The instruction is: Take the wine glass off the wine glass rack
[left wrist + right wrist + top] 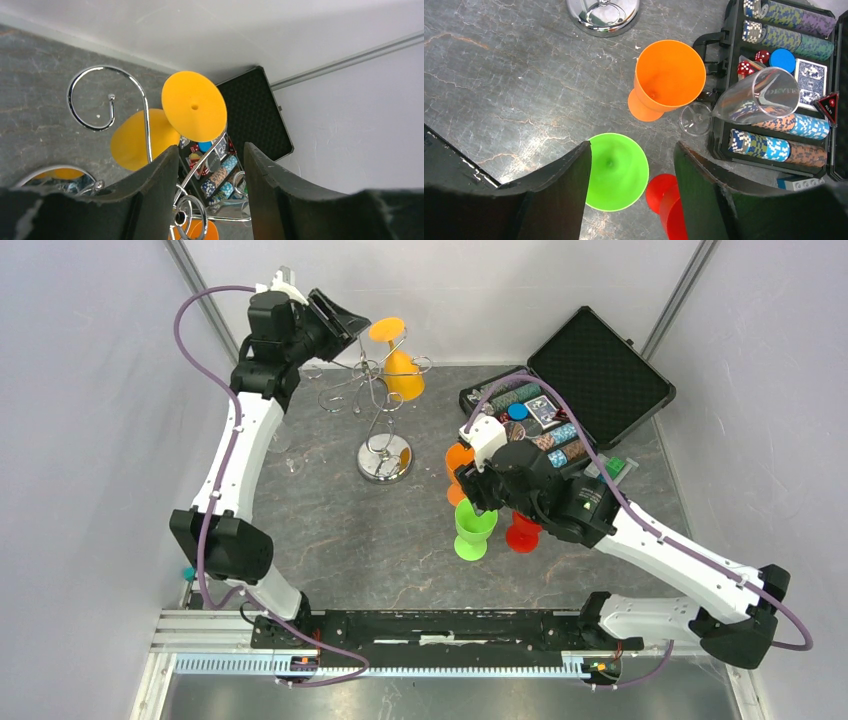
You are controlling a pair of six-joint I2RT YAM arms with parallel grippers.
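Yellow plastic marks my target: the wine glass (194, 106) hangs upside down from one curled arm of the wine glass rack (384, 455), foot disc uppermost and bowl pointing down, on the far side of the chrome stand. The left gripper (211, 150) is up beside it with its jaws partly apart and nothing in them; in the left wrist view only rack wire shows in the gap, and the disc lies just beyond the fingertips.

As I judge it, the step in hand is getting a hold on that glass. I would bring the jaws around the thin stem just under the foot, keeping the fingers outside the scroll wire so they do not pinch chrome. Then I would slide the glass outward along the arm to its open end rather than pull down, since a snag could tip the whole stand.

Over on the table (330, 530), the right gripper (632, 145) hangs above an upright green glass (616, 172) with its jaws apart, gripping nothing. An orange glass (669, 75) and a red glass (664, 195) stand close by.
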